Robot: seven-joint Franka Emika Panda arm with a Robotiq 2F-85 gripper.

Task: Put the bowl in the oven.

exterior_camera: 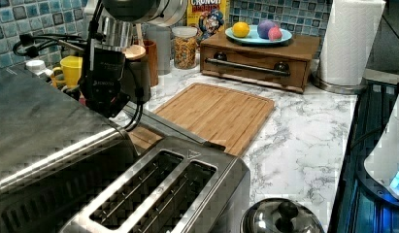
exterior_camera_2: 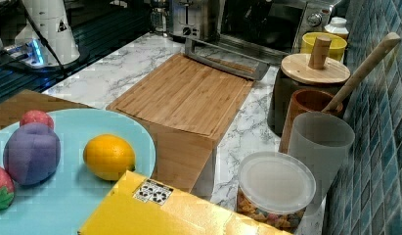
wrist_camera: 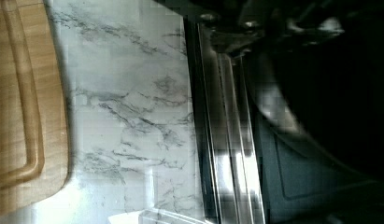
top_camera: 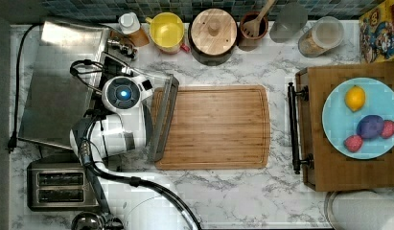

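In the left view, the two-slot toaster (exterior_camera: 158,199) was seen nearest, with the oven (exterior_camera: 41,126) just beyond it. The oven's glass door (top_camera: 163,117) was folded down flat, its bar handle resting over the edge of the cutting board (exterior_camera: 211,114). The gripper (exterior_camera: 109,108) was held low over that door, at the oven's mouth; whether it was parted or closed could not be told. In the wrist view a dark rounded form, apparently the bowl (wrist_camera: 320,93), was seen just inside the opening.
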